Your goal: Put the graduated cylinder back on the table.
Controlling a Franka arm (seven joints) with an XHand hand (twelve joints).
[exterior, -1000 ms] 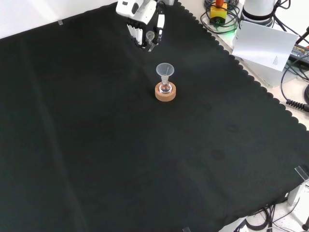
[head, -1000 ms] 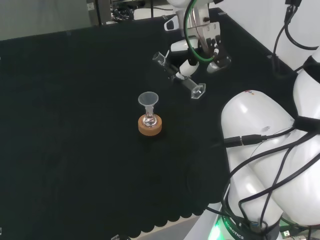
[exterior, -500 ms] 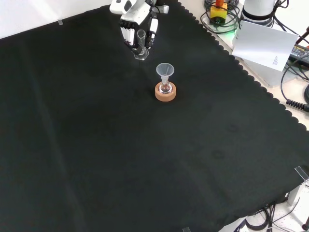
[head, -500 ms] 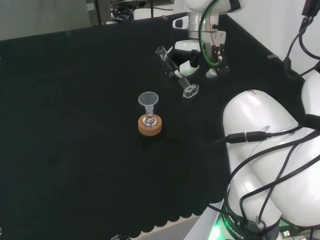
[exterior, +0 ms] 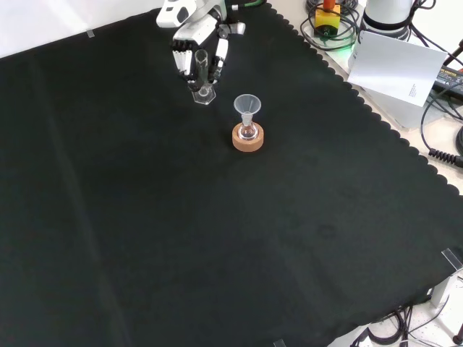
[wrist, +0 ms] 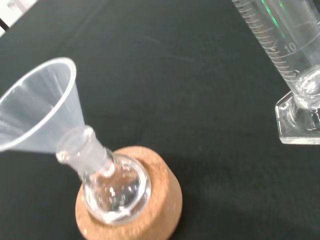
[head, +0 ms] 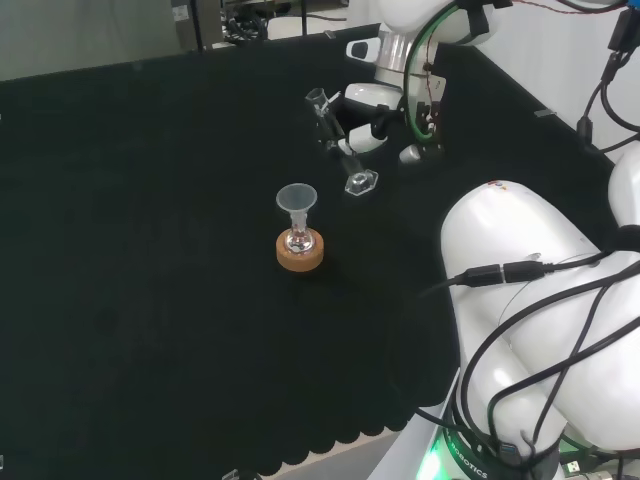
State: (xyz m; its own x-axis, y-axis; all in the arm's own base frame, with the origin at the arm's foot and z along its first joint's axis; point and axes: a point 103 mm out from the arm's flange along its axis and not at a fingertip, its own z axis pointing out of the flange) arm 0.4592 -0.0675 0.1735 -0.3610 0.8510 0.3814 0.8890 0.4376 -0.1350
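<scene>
Now the graduated cylinder (head: pixel 338 144) stands nearer upright than before.

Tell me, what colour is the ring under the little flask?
The cork ring is light brown, like a bottle cork; the wrist view shows it best.

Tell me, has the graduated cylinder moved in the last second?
Yes. In the head view the graduated cylinder, held by the hand, swung more upright and moved left, closer to the funnel.
</scene>
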